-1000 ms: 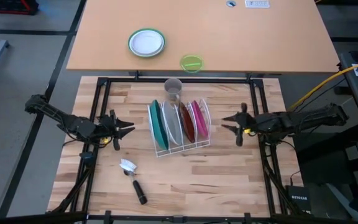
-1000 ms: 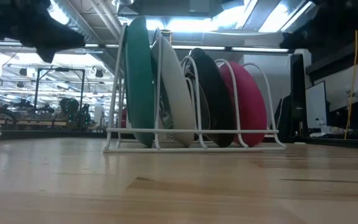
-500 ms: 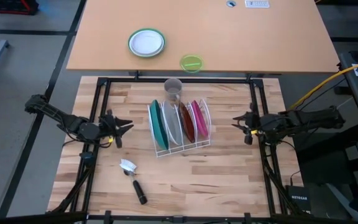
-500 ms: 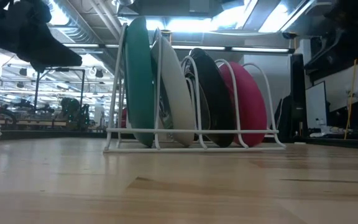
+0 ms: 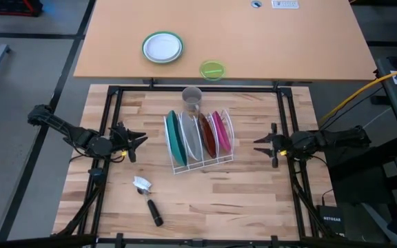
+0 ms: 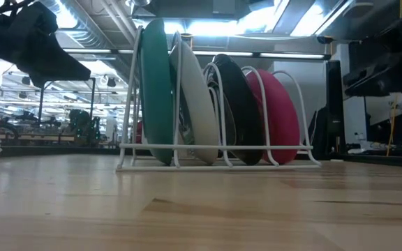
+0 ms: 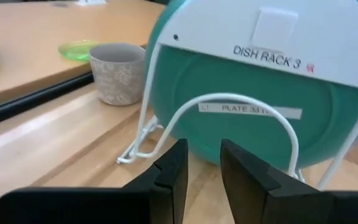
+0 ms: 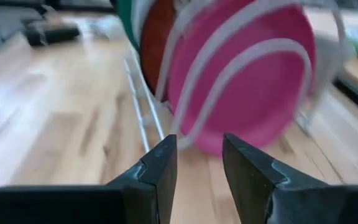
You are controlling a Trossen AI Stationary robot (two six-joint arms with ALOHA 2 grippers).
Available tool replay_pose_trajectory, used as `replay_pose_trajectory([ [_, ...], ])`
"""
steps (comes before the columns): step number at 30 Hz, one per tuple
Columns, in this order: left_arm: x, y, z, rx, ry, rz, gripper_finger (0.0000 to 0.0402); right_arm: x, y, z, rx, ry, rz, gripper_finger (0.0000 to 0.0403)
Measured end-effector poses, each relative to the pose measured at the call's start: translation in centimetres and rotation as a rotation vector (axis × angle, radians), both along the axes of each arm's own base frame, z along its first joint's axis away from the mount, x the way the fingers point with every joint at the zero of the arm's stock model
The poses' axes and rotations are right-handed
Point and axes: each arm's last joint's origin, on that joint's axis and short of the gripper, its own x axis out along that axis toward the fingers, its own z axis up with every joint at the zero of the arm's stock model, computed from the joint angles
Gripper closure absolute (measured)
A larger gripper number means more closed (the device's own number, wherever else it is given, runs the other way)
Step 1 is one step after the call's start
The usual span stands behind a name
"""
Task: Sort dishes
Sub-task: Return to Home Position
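Four plates stand on edge in a white wire rack (image 5: 202, 164) at mid-table: teal-green (image 5: 175, 138), white (image 5: 191, 136), dark red (image 5: 207, 136) and magenta pink (image 5: 220, 132). My left gripper (image 5: 140, 146) is open and empty, left of the rack, and points at the teal plate (image 7: 241, 81). My right gripper (image 5: 257, 146) is open and empty, right of the rack, and points at the pink plate (image 8: 247, 81). Both hang above the table in the low view, the left (image 6: 61, 66) and the right (image 6: 368, 73).
A patterned cup (image 5: 191, 98) stands just behind the rack. A dish brush (image 5: 147, 200) lies on the near left of the table. A small green-rimmed white plate (image 5: 163, 47) and a lime-green dish (image 5: 212, 69) sit on the far tan table.
My right gripper has drawn back from the rack toward the table's right edge and has come down. My left gripper has come down a little. The plates and the rack have not moved.
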Motion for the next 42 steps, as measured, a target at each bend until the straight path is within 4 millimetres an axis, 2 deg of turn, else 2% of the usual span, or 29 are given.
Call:
replay_pose_trajectory([
  [3,0.0,0.1,0.1,0.018,-0.016,0.043,0.0318,0.0,0.1,-0.1,-0.018,-0.075,0.062,0.0272],
  [9,-0.2,0.4,0.2,0.103,-0.007,0.148,0.0318,-0.1,0.4,0.0,-0.090,-0.075,0.177,0.0272],
  [15,-0.3,0.5,0.2,0.182,0.041,0.149,0.0318,-0.1,0.3,-0.1,-0.115,-0.057,0.165,0.0272],
  [21,-0.2,1.0,0.2,0.183,0.042,0.201,0.0318,-0.1,0.3,-0.1,-0.117,-0.059,0.163,0.0272],
  [25,0.1,1.3,-1.0,0.179,0.016,0.232,0.0318,-0.1,0.3,-0.1,-0.112,-0.059,0.166,0.0272],
  [30,0.5,1.5,-2.7,0.150,-0.075,0.179,0.0318,-0.1,0.4,-0.1,-0.105,-0.058,0.181,0.0272],
  [36,0.6,1.4,-1.2,0.228,-0.166,0.112,0.0318,-0.1,0.4,-0.1,-0.105,-0.057,0.181,0.0272],
  [42,-0.5,1.9,0.9,0.335,-0.261,0.185,0.0318,-0.1,0.4,-0.1,-0.105,-0.057,0.181,0.0272],
])
